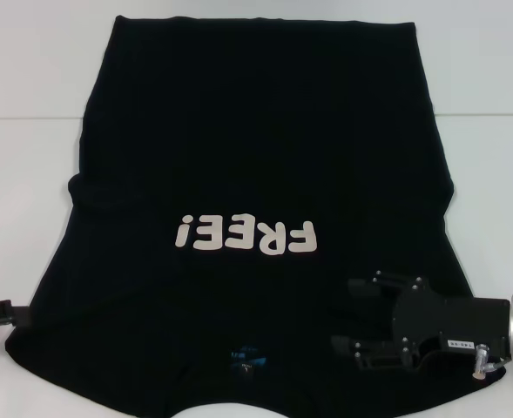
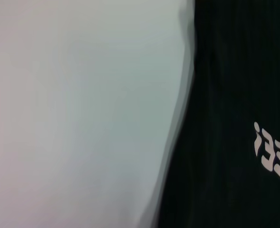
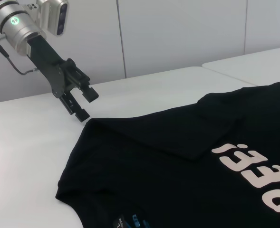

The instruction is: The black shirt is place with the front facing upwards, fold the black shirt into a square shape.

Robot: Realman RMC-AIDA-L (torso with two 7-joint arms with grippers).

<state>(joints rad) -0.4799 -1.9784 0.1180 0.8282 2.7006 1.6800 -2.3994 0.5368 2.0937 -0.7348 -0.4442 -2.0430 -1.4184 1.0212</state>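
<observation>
The black shirt (image 1: 256, 165) lies print-up on the white tabletop (image 1: 30, 157), sleeves folded inward, while the right end effector (image 1: 347, 313) hovers open and empty above its near right shoulder and the left end effector (image 3: 85, 102) hangs open beside the opposite shoulder.

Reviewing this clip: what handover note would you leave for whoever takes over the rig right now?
Left gripper: open, just off the shirt's left shoulder corner, holding nothing.
Right gripper: open, over the right shoulder area, holding nothing.
Black shirt: flat on the white table, print up, collar nearest the robot.
Done: the left sleeve looks folded inward.
Left: fold the body into a square.
</observation>
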